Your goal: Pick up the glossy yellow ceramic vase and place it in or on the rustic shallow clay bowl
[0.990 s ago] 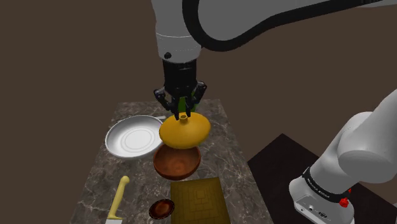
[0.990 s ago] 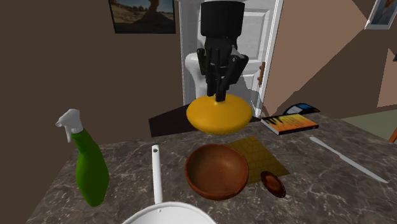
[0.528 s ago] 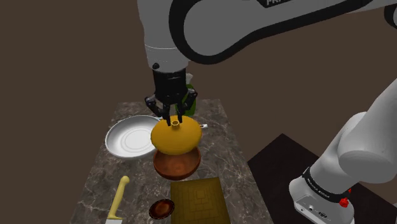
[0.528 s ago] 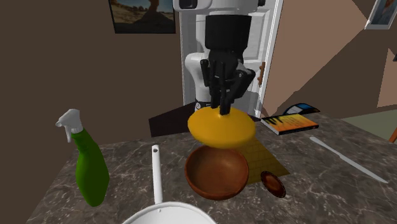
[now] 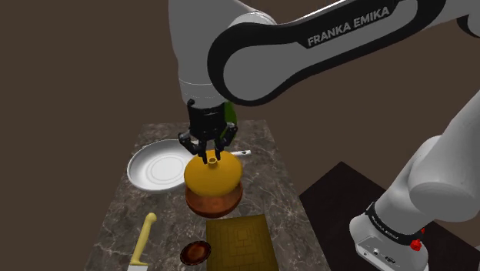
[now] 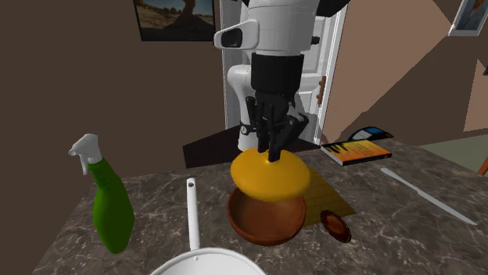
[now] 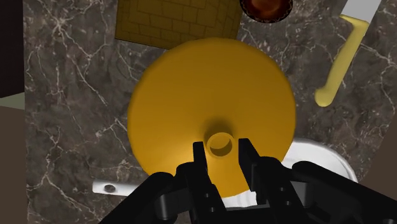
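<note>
We see end effector (image 5: 211,158) clamped on narrow neck of yellow vase (image 5: 213,178), fingers (image 7: 200,167) on either side of neck opening. Vase's squat round body hangs right over brown bowl (image 6: 266,225), underside still a little above bowl's rim, not touching. Bowl sits on dark marbled desk (image 5: 123,223), near white frying pan (image 5: 158,169), just beside yellow tiled mat (image 5: 240,242). Green spray bottle (image 6: 109,205) stands well apart, at second exterior view's left.
</note>
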